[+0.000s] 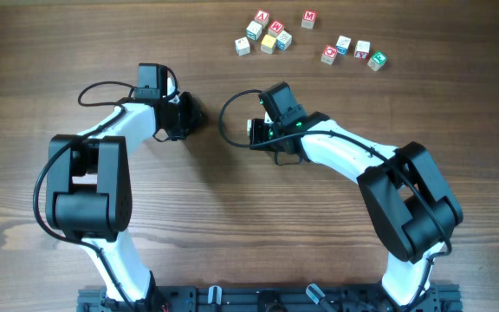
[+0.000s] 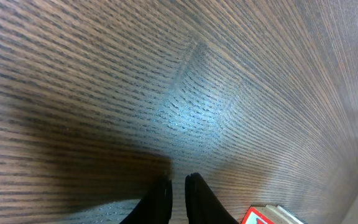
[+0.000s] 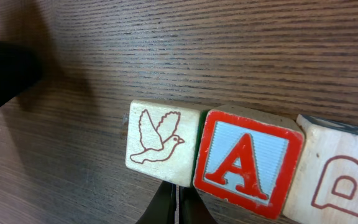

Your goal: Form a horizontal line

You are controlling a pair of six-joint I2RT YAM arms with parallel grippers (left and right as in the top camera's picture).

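Observation:
In the right wrist view three wooden blocks lie side by side in a row: a white bird block (image 3: 160, 140), a red-and-blue letter A block (image 3: 247, 162) and a white block with a red letter (image 3: 340, 180). My right gripper (image 3: 176, 202) is shut and empty, its tips at the seam between the bird block and the A block. In the overhead view it (image 1: 258, 132) covers most of that row; only one block edge (image 1: 253, 127) shows. My left gripper (image 1: 187, 114) is slightly open and empty on bare table (image 2: 178, 193), left of the row.
Several loose letter blocks lie near the far edge of the table in two clusters (image 1: 267, 35) (image 1: 353, 52), with a red M block (image 1: 308, 17) between them. A red-edged block (image 2: 260, 216) shows at the bottom of the left wrist view.

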